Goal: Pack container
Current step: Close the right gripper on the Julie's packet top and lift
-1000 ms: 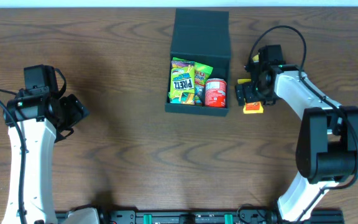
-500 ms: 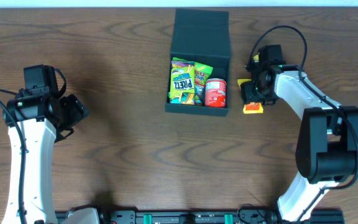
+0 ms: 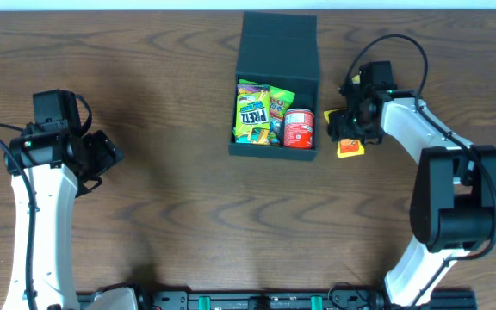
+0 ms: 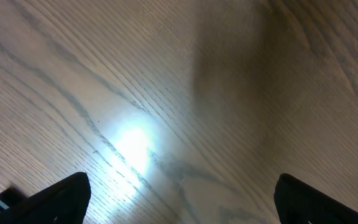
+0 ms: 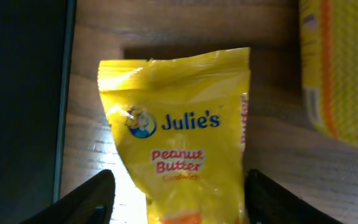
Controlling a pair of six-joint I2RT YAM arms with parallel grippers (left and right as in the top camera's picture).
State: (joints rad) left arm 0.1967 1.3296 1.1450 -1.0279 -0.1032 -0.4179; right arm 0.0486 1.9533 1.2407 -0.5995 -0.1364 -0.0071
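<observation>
The dark square container (image 3: 275,151) sits at the table's back centre with its lid (image 3: 279,43) open behind it. Inside lie green snack packets (image 3: 253,113) and a red can (image 3: 299,127). My right gripper (image 3: 349,131) is open just right of the container, its fingers on either side of a yellow Julie's peanut butter packet (image 5: 179,137) lying on the table; the packet also shows in the overhead view (image 3: 349,150). The container's wall (image 5: 20,99) fills the left of the right wrist view. My left gripper (image 4: 179,199) is open and empty over bare wood at the far left.
A second yellow-and-orange package (image 5: 340,62) lies at the upper right of the right wrist view, close to the Julie's packet. The table is brown wood grain, with the back edge just behind the open lid.
The right gripper has shifted slightly over the yellow packet. The left arm has not moved.
</observation>
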